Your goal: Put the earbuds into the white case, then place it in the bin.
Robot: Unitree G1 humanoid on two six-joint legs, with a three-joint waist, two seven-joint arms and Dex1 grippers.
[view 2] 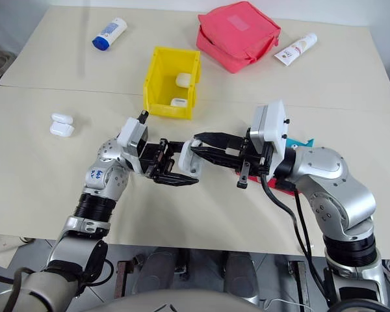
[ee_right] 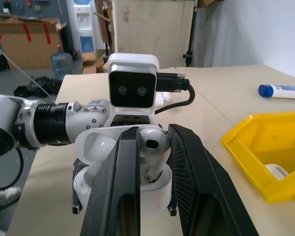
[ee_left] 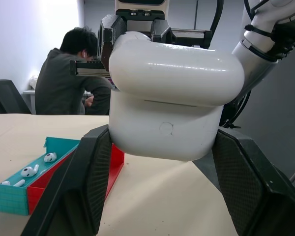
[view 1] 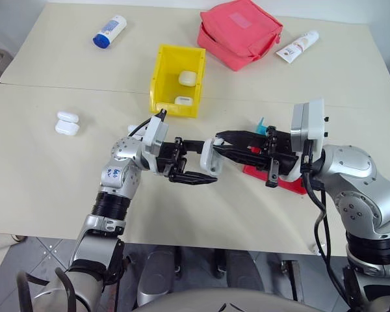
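White plastic is catching the eye on the far left of the worktop [view 1: 39,195], where two spare cases [view 1: 67,123] are lying side by side, well apart from the action. Moving in, the left pincer [view 1: 196,159] is clamping the white case [view 1: 211,158] between its black fingers, holding it up off the worktop with the lid hinged open toward the other arm. Behind it, the yellow bin [view 1: 160,78] is sitting with two more cases already inside. Now the middle: the right pincer [ee_right: 155,162] is reaching in level from the right, jaws closed on one earbud [ee_right: 155,145], and the wrist view is showing that earbud going stem-first into a socket of the open case. Doing this well looks like a matter of keeping the stem lined up with the well and easing it straight down, letting go only once the bud is seated, while the left arm is holding the case dead steady. A skewed entry could jam the bud against the rim or pop it out. Further right, under the right arm, the red tray [ee_left: 115,160] and teal tray [ee_left: 19,194] are lying together, with more earbuds [ee_left: 32,170] waiting in the teal one. At the back a red pouch [view 1: 239,32] is resting near the bin.
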